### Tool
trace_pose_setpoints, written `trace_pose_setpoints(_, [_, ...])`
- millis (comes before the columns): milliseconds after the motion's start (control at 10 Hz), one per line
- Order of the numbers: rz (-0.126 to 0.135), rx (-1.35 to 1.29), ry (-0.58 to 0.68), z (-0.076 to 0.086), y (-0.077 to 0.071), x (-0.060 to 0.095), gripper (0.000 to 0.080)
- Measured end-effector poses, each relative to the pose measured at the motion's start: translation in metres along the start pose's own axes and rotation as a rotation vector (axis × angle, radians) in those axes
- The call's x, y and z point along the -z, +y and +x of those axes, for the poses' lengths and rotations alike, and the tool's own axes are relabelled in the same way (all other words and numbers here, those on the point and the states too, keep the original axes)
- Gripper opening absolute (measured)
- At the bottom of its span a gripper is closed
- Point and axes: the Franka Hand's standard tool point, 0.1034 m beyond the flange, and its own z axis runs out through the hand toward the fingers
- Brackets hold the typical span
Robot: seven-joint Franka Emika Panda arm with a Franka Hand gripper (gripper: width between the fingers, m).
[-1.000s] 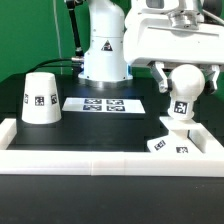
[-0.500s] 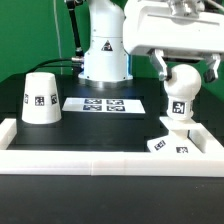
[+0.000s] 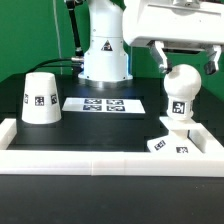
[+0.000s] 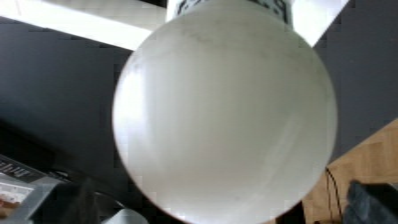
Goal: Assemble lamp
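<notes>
On the exterior view's left the shade (image 3: 40, 97) stands on the black table (image 3: 112, 126), well apart from the other parts. Right of it lies the marker board (image 3: 100, 103). Far right, the bulb (image 3: 181, 85) stands upright on the base (image 3: 170, 143); the gripper (image 3: 186, 58) hangs just above its round head, fingers spread, gripping nothing
</notes>
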Motion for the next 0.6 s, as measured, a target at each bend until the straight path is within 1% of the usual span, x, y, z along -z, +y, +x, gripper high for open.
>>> trace_pose_setpoints(100, [0.001, -0.001, -0.031, -0.0089, 0.0059, -0.0061, 0.0699])
trace_pose_setpoints(200, [0.037, -0.004, -0.14, -0.014, 0.003, -0.0091, 0.0699])
trace_pose_setpoints(300, [0.062, -0.004, -0.213, -0.0097, 0.0028, -0.0101, 0.0699])
trace_pose_setpoints(500, [0.098, -0.009, -0.331, -0.0155, 0.0016, -0.0117, 0.0699])
trace_pose_setpoints(600, [0.12, -0.012, -0.422, -0.0186, -0.0013, -0.0113, 0.0699])
